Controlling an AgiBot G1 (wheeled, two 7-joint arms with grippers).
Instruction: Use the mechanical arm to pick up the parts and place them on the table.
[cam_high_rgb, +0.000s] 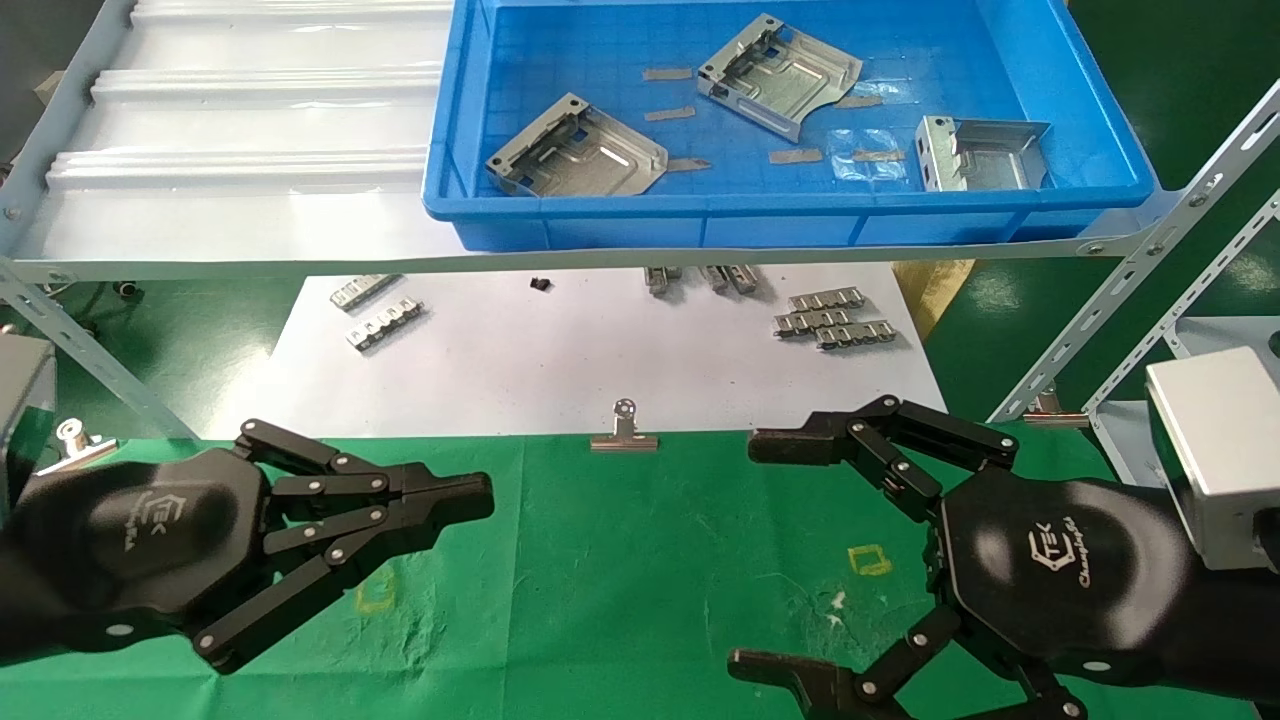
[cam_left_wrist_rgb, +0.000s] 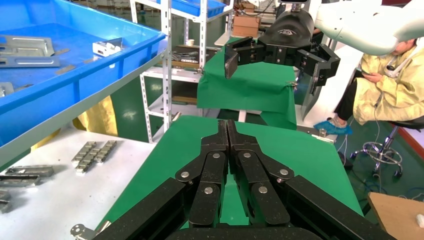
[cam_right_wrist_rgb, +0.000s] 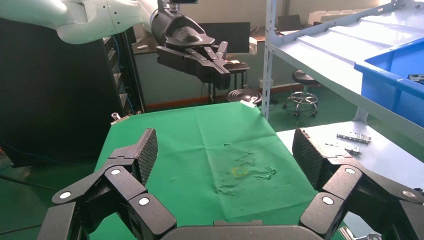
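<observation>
Head – parts: we count three parts (cam_high_rgb: 578, 160) (cam_high_rgb: 780, 75) (cam_high_rgb: 982, 153), all lying in the blue tray (cam_high_rgb: 800, 215) on the shelf (cam_high_rgb: 250, 200), none on the table (cam_high_rgb: 620, 570).
Head – strips: we count about eight toothed strips (cam_high_rgb: 832, 322) on the white sheet (cam_high_rgb: 560, 360), a few half hidden under the shelf edge.
Head – clips: one binder clip (cam_high_rgb: 624, 432) at the seam between sheet and green cloth; a second (cam_high_rgb: 72, 440) at the far left edge.
Head – marks: two yellow squares (cam_high_rgb: 869, 560) (cam_high_rgb: 375, 597) on the cloth.
Head – left hand (cam_high_rgb: 440, 505): high over the cloth on the left, fingers straight and pressed together, holding nothing.
Head – right hand (cam_high_rgb: 760, 555): high over the cloth on the right, fingers spread wide, holding nothing.
Left wrist – left hand (cam_left_wrist_rgb: 228, 131): we see the fingers (cam_left_wrist_rgb: 220, 165) closed against each other, empty, green cloth below.
Left wrist – right hand (cam_left_wrist_rgb: 235, 57): across from it, above the cloth, nothing in it.
Left wrist – room: metal racking, a seated person in yellow (cam_left_wrist_rgb: 385, 85) beyond the table.
Right wrist – right hand (cam_right_wrist_rgb: 225, 150): splayed, empty; one yellow square (cam_right_wrist_rgb: 240, 171) on wrinkled cloth below.
Right wrist – left hand (cam_right_wrist_rgb: 220, 75): opposite, fingers bunched.
Right wrist – room: stool (cam_right_wrist_rgb: 301, 80), dark cabinet (cam_right_wrist_rgb: 50, 90).
</observation>
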